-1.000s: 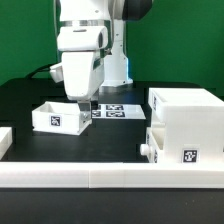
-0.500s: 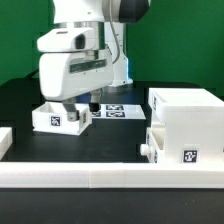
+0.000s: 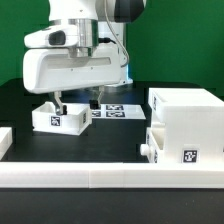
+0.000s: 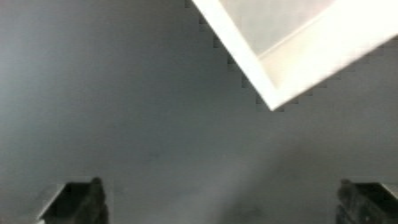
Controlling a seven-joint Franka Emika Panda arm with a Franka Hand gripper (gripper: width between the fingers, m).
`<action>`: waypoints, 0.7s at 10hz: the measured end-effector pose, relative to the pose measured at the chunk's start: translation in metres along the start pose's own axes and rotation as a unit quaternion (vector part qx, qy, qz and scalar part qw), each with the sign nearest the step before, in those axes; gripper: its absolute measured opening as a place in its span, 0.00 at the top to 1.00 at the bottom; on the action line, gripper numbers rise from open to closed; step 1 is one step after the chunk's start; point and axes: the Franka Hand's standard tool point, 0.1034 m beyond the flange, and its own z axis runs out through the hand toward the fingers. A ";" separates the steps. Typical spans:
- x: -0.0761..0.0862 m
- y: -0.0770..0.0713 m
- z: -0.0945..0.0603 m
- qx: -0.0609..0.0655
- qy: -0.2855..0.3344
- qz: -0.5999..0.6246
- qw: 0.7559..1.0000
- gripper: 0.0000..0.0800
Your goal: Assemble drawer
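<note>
black table (image 3: 16,108) bears drawer box (image 3: 57,118), cabinet (image 3: 188,118).

— What's under you?
— Dark table (image 4: 125,120). My gripper (image 4: 222,205) is spread wide, fingers (image 4: 75,203) far apart.
— Anything else?
— A white part (image 4: 294,35), one corner showing, touching neither finger.

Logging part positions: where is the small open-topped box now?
The box sits at the exterior view's left, beside the marker board, just below the open gripper.

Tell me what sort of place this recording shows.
Probably a robotics lab bench: a matte black tabletop, a plain green backdrop, and a white plastic open box bearing a printed marker tag.
</note>
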 end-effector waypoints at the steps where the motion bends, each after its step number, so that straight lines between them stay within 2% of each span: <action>1: 0.000 0.000 0.000 0.001 0.000 0.024 1.000 0.19; 4: -0.001 -0.001 0.000 0.003 0.002 0.110 0.994 0.19; 7: -0.013 -0.011 -0.003 0.001 -0.002 0.253 0.967 0.19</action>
